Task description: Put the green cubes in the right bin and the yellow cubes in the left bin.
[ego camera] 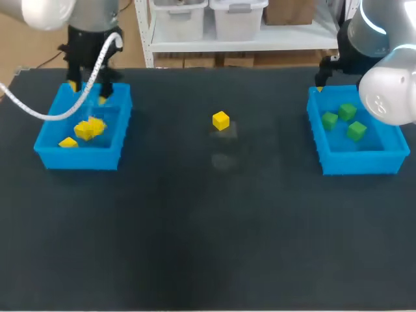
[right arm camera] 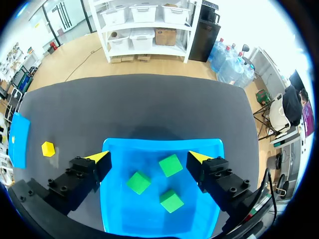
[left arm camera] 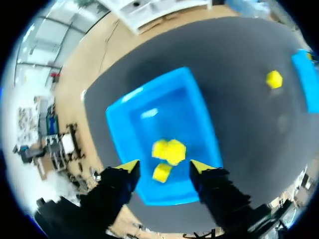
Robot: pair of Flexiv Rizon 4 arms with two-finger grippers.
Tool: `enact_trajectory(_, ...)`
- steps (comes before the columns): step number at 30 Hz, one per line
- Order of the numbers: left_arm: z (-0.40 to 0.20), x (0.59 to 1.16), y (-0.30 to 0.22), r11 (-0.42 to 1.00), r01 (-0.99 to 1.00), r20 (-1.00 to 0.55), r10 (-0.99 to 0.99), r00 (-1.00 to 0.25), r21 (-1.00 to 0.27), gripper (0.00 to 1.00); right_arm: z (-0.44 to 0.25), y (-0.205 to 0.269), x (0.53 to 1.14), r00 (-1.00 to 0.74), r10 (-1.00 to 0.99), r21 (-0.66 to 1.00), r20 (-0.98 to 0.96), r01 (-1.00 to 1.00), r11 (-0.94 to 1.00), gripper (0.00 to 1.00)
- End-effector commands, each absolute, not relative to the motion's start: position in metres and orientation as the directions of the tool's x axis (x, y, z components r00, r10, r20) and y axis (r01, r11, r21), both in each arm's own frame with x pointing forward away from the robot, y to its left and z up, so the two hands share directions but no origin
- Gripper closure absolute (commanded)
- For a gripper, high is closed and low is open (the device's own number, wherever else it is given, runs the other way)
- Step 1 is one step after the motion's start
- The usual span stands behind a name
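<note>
I see lone yellow cube (ego camera: pixel 221 120) upper centre of frame, on bare table between bins. Left gripper (left arm camera: pixel 165 166) over left bin (ego camera: pixel 78 159), fingers spread, empty. Right gripper (right arm camera: pixel 148 157) over right bin (ego camera: pixel 357 164), also spread and empty, looks slightly nearer cube.

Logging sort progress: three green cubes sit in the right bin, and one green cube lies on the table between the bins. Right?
No: the cube on the table is yellow, not green, as the head view shows. The rest holds.
</note>
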State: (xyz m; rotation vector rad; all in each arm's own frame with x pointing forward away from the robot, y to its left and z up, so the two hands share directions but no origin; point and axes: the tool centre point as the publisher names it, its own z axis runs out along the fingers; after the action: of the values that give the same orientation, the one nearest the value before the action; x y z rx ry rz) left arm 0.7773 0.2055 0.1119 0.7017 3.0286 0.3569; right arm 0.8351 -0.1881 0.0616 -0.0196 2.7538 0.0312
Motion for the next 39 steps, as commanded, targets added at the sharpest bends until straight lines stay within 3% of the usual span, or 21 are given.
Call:
enact_trajectory(1, 0.13, 0.784, 0.169, 0.84, 0.521, -0.191, 0.543, -0.818, 0.154, 0.0, 0.062, -0.188, 0.834, -0.924, -0.008, 0.018, -0.382, -0.017, 1.0, 0.0)
enact_trajectory(9, 0.148, 0.796, 0.037, 0.661, 0.75, -0.253, 0.727, -0.638, 0.006, 0.0, 0.062, -0.188, 0.834, -0.924, -0.008, 0.018, -0.382, -0.017, 1.0, 0.0)
enact_trajectory(15, 0.131, 0.787, -0.023, 0.544, 0.839, -0.196, 0.821, -0.536, -0.015, 0.0, 0.062, -0.188, 0.834, -0.924, -0.008, 0.018, -0.382, -0.017, 1.0, 0.0)
enact_trajectory(21, 0.098, 0.789, -0.048, 0.498, 0.867, -0.12, 0.86, -0.495, -0.004, 0.0, 0.062, -0.188, 0.834, -0.924, -0.008, 0.018, -0.382, -0.017, 1.0, 0.0)
enact_trajectory(39, 0.034, 0.808, -0.068, 0.543, 0.838, -0.047, 0.837, -0.545, -0.056, 0.0, 0.062, -0.188, 0.834, -0.924, -0.008, 0.018, -0.382, -0.017, 1.0, 0.0)
